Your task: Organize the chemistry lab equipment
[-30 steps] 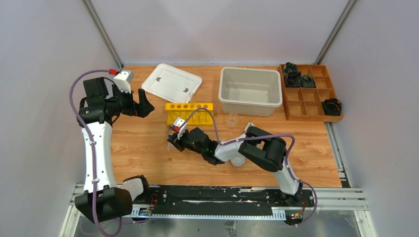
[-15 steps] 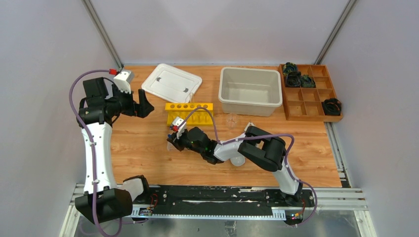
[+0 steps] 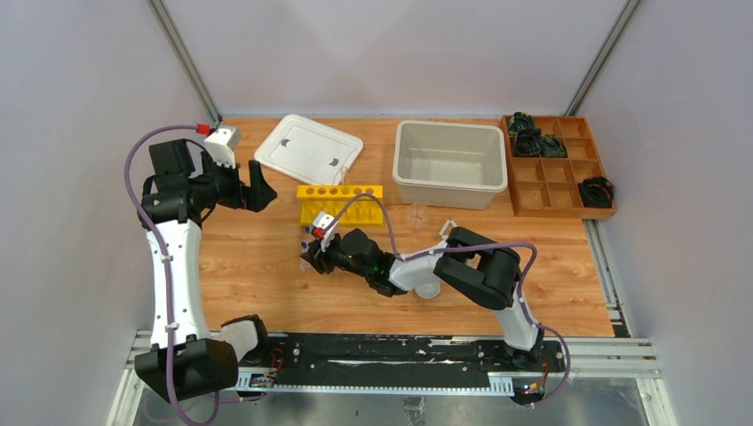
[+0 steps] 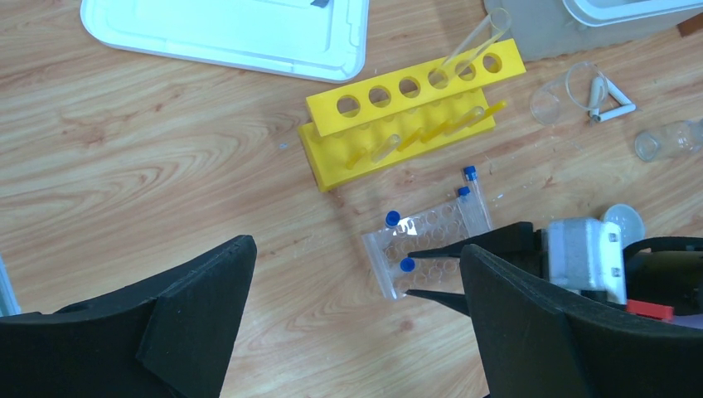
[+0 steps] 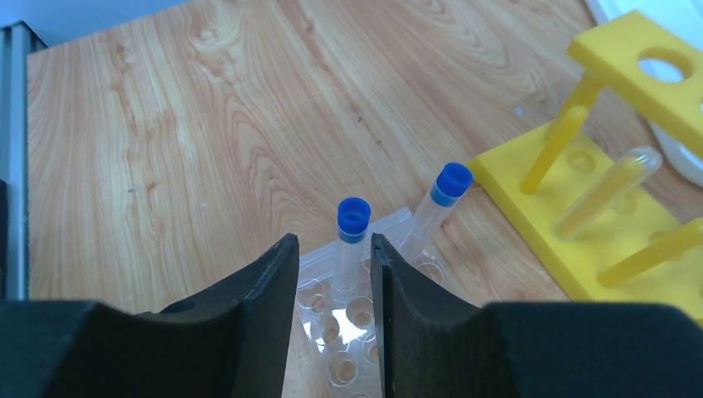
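right gripper (image 5: 334,242): jaws parted, loose astride an upright blue-capped tube (image 5: 352,220) seated in the clear rack (image 5: 358,313), dead ahead of my fingertips. second tube (image 5: 452,184) leans just beyond. yellow rack (image 5: 539,224) past that. left gripper (image 3: 250,191): spread wide, empty, well apart.

**Blind spots and cut-offs**

Right wrist view: clear rack (image 5: 344,336) sits mostly behind the fingers (image 5: 249,315) of the right gripper (image 5: 332,245), and its 6 o'clock end runs off frame. Yellow rack (image 5: 530,203) is cut at 3 o'clock.

Left wrist view: white lid (image 4: 232,33) is clipped at 12 o'clock. Fingers (image 4: 191,315) of the left gripper (image 4: 356,249) are cut at 6 o'clock.

Top view: small white dish (image 3: 429,288) lies half under the right arm (image 3: 479,271). Black parts (image 3: 531,140) in the wooden tray (image 3: 559,213) are too small to identify.
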Action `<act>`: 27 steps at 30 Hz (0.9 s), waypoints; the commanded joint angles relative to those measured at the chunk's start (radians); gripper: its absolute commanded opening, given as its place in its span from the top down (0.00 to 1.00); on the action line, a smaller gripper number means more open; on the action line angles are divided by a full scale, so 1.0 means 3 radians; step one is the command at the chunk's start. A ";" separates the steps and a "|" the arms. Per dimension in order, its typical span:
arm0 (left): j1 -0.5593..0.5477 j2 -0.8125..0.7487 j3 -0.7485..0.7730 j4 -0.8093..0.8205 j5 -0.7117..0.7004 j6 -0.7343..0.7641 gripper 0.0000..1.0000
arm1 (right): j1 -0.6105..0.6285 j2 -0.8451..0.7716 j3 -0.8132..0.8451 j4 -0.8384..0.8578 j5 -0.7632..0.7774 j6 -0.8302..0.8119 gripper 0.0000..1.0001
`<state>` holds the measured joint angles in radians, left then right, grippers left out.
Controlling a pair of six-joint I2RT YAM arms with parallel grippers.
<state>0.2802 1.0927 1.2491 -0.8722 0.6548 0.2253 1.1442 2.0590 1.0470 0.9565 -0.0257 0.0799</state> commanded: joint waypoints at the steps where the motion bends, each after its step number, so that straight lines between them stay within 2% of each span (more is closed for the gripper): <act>1: 0.0017 -0.0059 0.0075 -0.0002 0.0061 -0.0003 0.00 | -0.0021 -0.0373 -0.0084 0.0103 0.0056 -0.0029 0.59; 4: 0.0017 -0.0078 0.0085 -0.0002 0.0071 -0.0004 0.00 | -0.0020 -0.0576 -0.0122 -0.0128 0.0075 0.0011 0.59; 7: 0.0014 -0.0087 0.0096 -0.0002 0.0065 -0.0012 0.00 | -0.0020 -0.0865 -0.0126 -0.0604 0.0330 0.0129 0.56; 11: 0.0016 -0.0091 0.0114 -0.0002 0.0022 -0.0062 0.00 | -0.0029 -0.1168 0.0134 -0.1905 0.0967 0.0421 0.45; 13: 0.0017 -0.0099 0.0130 -0.0002 -0.0040 -0.0075 0.00 | -0.0060 -0.1200 0.0391 -0.2637 0.1353 0.0591 0.35; 14: 0.0017 -0.0099 0.0141 -0.0002 -0.0082 -0.0092 0.00 | -0.0085 -0.1183 0.0514 -0.2980 0.1487 0.0687 0.27; 15: 0.0015 -0.0105 0.0154 -0.0002 -0.0129 -0.0102 0.00 | -0.0126 -0.1167 0.0617 -0.3306 0.1546 0.0802 0.15; 17: 0.0016 -0.0121 0.0174 -0.0002 -0.0215 -0.0098 0.00 | -0.0233 -0.1202 0.0608 -0.3589 0.1413 0.0956 0.03; 18: 0.0016 -0.0136 0.0182 -0.0002 -0.0249 -0.0082 0.00 | -0.0274 -0.1250 0.0517 -0.3588 0.1351 0.1020 0.00; 20: 0.0013 -0.0172 0.0190 -0.0002 -0.0299 -0.0038 0.00 | -0.0352 -0.1345 0.0328 -0.3522 0.1277 0.1131 0.00; 21: 0.0017 -0.0195 0.0191 0.0001 -0.0317 -0.0023 0.00 | -0.0387 -0.1368 0.0284 -0.3522 0.1233 0.1169 0.04; 25: 0.0017 -0.0245 0.0159 0.0001 -0.0337 -0.0008 0.00 | -0.0522 -0.1265 0.0441 -0.3929 0.1133 0.1480 0.35; 27: 0.0017 -0.0231 0.0147 -0.0002 -0.0350 -0.0040 0.00 | -0.0564 -0.1188 0.0529 -0.4024 0.1099 0.1575 0.42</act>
<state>0.2802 1.0367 1.2716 -0.8730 0.5701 0.2100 0.9989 1.6802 1.1542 -0.1143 0.3168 0.4377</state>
